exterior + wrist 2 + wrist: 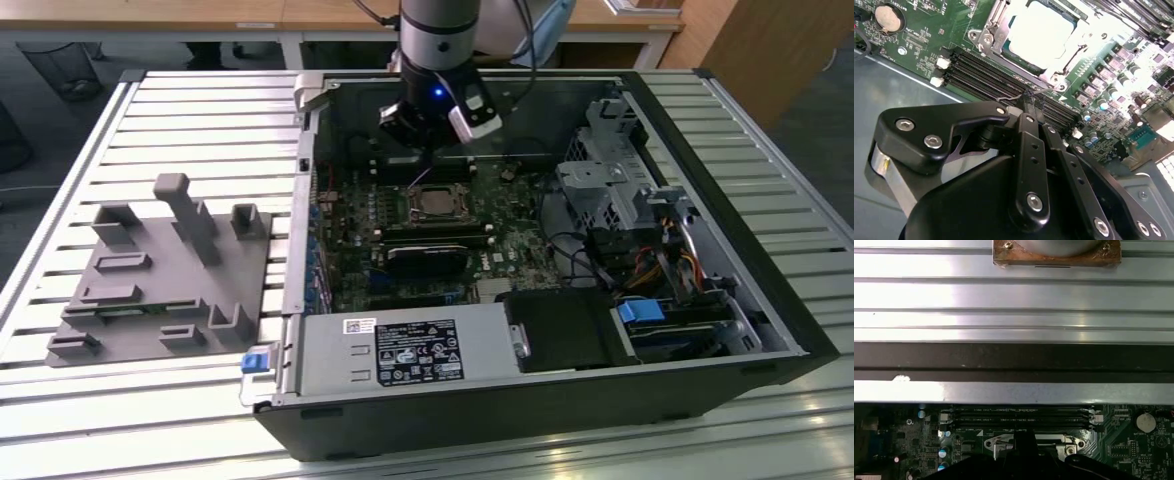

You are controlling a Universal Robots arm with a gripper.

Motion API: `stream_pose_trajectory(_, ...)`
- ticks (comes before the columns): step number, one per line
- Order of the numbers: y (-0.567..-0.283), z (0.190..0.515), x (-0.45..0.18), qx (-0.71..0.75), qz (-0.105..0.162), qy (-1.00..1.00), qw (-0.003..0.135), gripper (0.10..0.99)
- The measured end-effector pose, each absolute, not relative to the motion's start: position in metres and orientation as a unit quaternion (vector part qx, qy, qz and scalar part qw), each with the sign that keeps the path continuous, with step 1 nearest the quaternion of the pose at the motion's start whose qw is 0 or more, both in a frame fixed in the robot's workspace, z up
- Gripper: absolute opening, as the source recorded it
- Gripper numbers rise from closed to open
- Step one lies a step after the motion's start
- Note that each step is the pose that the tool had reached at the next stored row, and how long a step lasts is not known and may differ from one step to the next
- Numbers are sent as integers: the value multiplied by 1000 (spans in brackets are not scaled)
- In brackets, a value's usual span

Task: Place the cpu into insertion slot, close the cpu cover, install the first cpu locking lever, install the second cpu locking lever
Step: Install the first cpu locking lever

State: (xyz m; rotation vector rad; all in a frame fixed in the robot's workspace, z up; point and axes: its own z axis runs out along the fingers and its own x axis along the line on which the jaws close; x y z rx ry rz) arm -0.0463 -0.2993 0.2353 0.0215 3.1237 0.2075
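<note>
Two memory slots [1004, 80] beside covered cpu [1041, 32], claw [1030, 102] at lever

the cpu [1041, 32] lies in the insertion slot [996, 30] — memory slots [989, 75] just beside it.

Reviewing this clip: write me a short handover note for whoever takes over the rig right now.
Gripper: down inside the open computer case, its tip at a thin wire lever beside the memory slots; the grip itself cannot be made out.
Cpu: already seated in the insertion slot, pale top showing.
Cpu cover: looks closed flat over the chip, framing it.
Done: chip placed, cover apparently shut.
Left: the locking levers; the one at the gripper tip does not look latched yet, and the other lever's state is unclear.
</note>
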Motion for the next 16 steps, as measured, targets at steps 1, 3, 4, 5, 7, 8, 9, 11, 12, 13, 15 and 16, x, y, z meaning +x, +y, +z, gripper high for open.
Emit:
stream_pose_trajectory(1,-299,235,-45,7,66,998,5,118)
stream_pose_trajectory(3,-299,235,-44,7,66,998,5,118)
stream_pose_trajectory(4,-299,234,-43,7,66,998,5,118)
stream_pose_trajectory(5,-299,234,-42,7,66,998,5,118)
stream_pose_trajectory(7,-299,233,-41,7,66,998,5,118)
stream_pose_trajectory(8,-299,232,-40,7,66,998,5,118)
stream_pose_trajectory(9,-299,231,-39,7,66,998,5,118)
stream_pose_trajectory(11,-299,230,-38,7,66,998,5,118)
stream_pose_trajectory(12,-299,229,-37,7,66,998,5,118)
stream_pose_trajectory(13,-299,229,-36,7,66,998,5,118)
stream_pose_trajectory(15,-299,228,-35,7,66,998,5,118)
stream_pose_trajectory(16,-299,228,-35,7,66,998,5,118)
